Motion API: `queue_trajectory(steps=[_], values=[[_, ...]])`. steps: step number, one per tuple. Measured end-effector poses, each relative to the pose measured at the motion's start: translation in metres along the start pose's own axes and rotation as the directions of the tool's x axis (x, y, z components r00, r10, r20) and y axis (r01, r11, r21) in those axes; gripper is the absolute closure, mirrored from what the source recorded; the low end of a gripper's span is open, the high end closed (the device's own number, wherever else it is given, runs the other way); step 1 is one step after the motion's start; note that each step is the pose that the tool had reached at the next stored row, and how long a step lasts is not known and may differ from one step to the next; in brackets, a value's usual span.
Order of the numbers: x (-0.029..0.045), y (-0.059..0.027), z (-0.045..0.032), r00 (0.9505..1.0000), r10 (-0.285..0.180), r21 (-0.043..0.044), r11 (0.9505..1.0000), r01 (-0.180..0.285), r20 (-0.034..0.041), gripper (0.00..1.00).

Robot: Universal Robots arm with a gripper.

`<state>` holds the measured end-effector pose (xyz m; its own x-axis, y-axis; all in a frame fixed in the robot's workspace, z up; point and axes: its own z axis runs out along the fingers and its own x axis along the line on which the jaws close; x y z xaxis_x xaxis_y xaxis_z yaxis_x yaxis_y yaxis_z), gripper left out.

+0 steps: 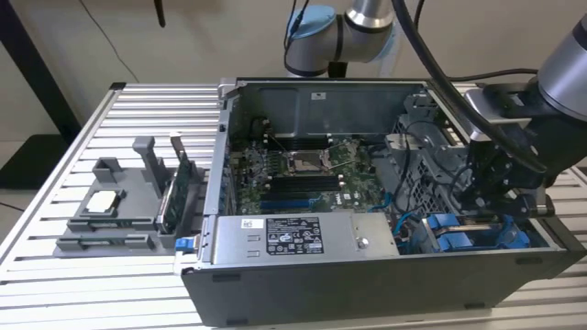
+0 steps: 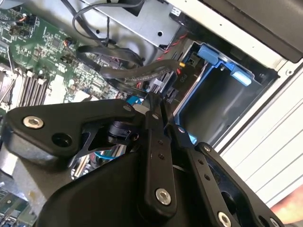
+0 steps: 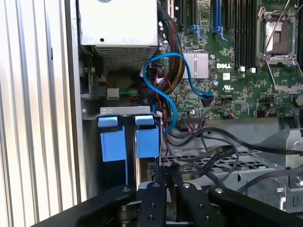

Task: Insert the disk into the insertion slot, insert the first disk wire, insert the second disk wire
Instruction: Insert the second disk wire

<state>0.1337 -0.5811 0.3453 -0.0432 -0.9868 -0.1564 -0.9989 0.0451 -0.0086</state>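
The blue-framed disk (image 3: pixel 147 141) looked seated in the slot (image 3: pixel 118 111), that step seemingly done. The gripper (image 3: pixel 168 174), pinched closed, hung just beside it among black wires (image 3: pixel 208 156); whether either was plugged, I couldn't tell.

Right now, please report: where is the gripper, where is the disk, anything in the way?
Gripper down at drive bay. Two blue disk carriers sit in slots. Black cables loop close beside gripper.
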Motion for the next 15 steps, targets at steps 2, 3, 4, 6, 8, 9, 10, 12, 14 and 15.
queue_trajectory(steps=[2, 3, 4, 6, 8, 9, 10, 12, 14, 15], values=[[-0.0001, -0.001, 0.0, 1.0, 0.0, 0.0, 1.0, 0.0, -0.0001, 0.84], [-0.0001, -0.0014, 0.0001, 1.0, 0.0, 0.0, 1.0, 0.0, -0.0001, 0.84], [0.0, -0.0017, 0.0001, 1.0, 0.0, 0.0, 1.0, 0.0, -0.0003, 0.84], [0.0006, -0.0018, 0.0, 1.0, 0.0, 0.0001, 1.0, 0.0, -0.0005, 0.84], [0.001, -0.002, -0.0001, 1.0, 0.0, 0.0001, 1.0, 0.0, -0.001, 0.84], [0.0012, -0.002, -0.0001, 1.0, 0.0, 0.0001, 1.0, 0.0, -0.0015, 0.84], [0.0016, -0.002, -0.0002, 1.0, 0.0, 0.0001, 1.0, 0.0, -0.002, 0.84], [0.002, -0.0021, -0.0002, 1.0, 0.0, 0.0002, 1.0, 0.0, -0.0031, 0.84], [0.0025, -0.0021, -0.0003, 1.0, 0.0, 0.0003, 1.0, 0.0, -0.0058, 0.84], [0.0027, -0.0021, -0.0004, 1.0, 0.0, 0.0003, 1.0, 0.0, -0.0074, 0.84]])
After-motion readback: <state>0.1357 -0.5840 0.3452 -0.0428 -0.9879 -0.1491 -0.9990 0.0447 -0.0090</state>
